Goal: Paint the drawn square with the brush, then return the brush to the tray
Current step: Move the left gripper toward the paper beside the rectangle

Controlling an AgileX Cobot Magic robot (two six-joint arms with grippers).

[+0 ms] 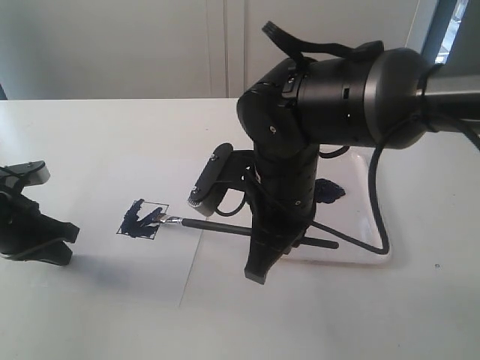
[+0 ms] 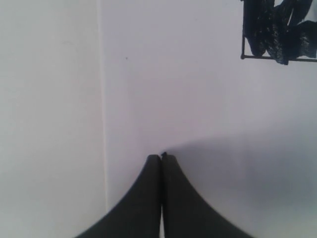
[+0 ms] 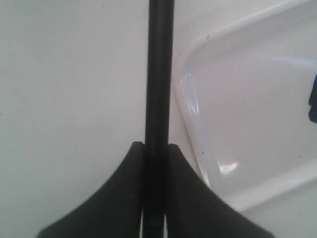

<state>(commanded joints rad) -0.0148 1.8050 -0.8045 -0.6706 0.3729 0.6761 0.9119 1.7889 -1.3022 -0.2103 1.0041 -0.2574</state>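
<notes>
The drawn square (image 1: 142, 220) on the white paper is smeared with dark blue-black paint; a corner of it shows in the left wrist view as the drawn square (image 2: 278, 30). The brush (image 1: 217, 225) lies nearly level, its bristle tip resting at the square's right side. My right gripper (image 1: 259, 255) is shut on the brush handle (image 3: 159, 74), beside the tray (image 3: 195, 121). The tray (image 1: 373, 251) lies behind the right arm, with its dark paint blob (image 1: 330, 192) partly hidden. My left gripper (image 2: 162, 157) is shut and empty, at the left of the table, apart from the square.
The paper sheet (image 1: 191, 259) lies on a white table (image 1: 90, 135); its edge (image 2: 103, 124) runs past the left gripper. The bulky right arm (image 1: 337, 82) reaches in from the right and a black cable (image 1: 379, 217) loops over the tray.
</notes>
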